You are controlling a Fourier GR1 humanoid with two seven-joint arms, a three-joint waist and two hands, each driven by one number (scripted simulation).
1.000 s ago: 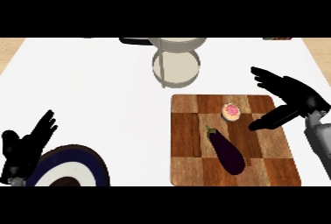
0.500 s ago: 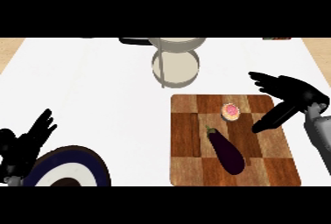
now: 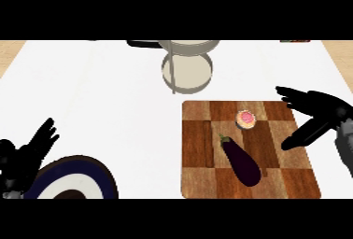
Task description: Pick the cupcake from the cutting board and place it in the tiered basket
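A small cupcake with pink frosting stands on the far part of the wooden cutting board. My right hand hovers over the board's far right corner, to the right of the cupcake and apart from it, fingers straight and thumb stretched down, holding nothing. The tiered basket, a pale round frame, stands at the counter's far edge beyond the board. My left hand rests open at the lower left with fingers up.
A dark purple eggplant lies on the board just in front of the cupcake. A dark blue plate with a white ring around a dark brown centre sits at the lower left beside my left hand.
My right hand has drifted slightly down and to the right. The cupcake, eggplant and left hand have stayed put.
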